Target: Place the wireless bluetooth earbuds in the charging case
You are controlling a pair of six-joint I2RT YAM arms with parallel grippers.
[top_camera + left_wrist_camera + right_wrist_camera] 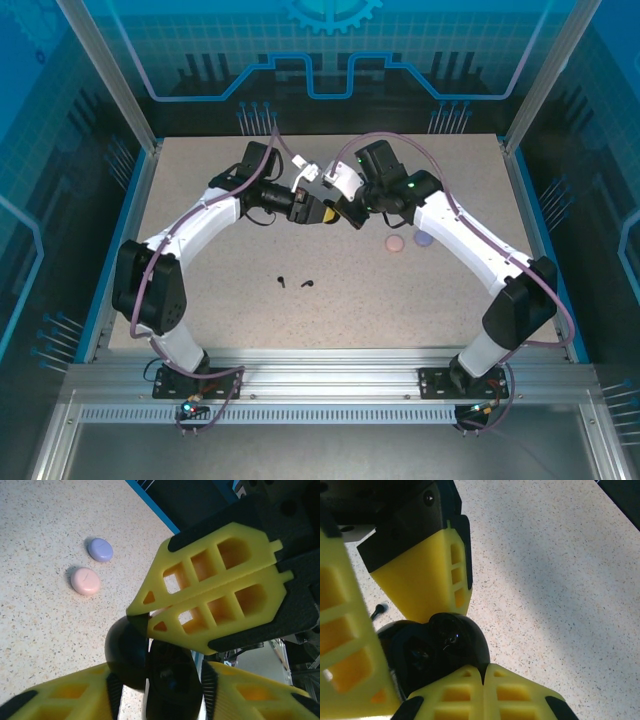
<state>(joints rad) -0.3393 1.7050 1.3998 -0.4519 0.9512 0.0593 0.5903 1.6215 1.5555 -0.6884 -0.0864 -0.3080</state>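
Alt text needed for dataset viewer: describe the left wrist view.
The left pincer grips a black charging case; the right pincer, jaws together, touches its tips to the case's upper edge. A pink case and purple case lie on the table behind.

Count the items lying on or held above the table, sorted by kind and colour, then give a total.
Black case: 1
Pink case: 1
Purple case: 1
Black earbuds: 2
Total: 5

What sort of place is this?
Probably a robotics test cell: a speckled table boxed in by aluminium frame and blue panels, left arm and right arm bolted at its edge.
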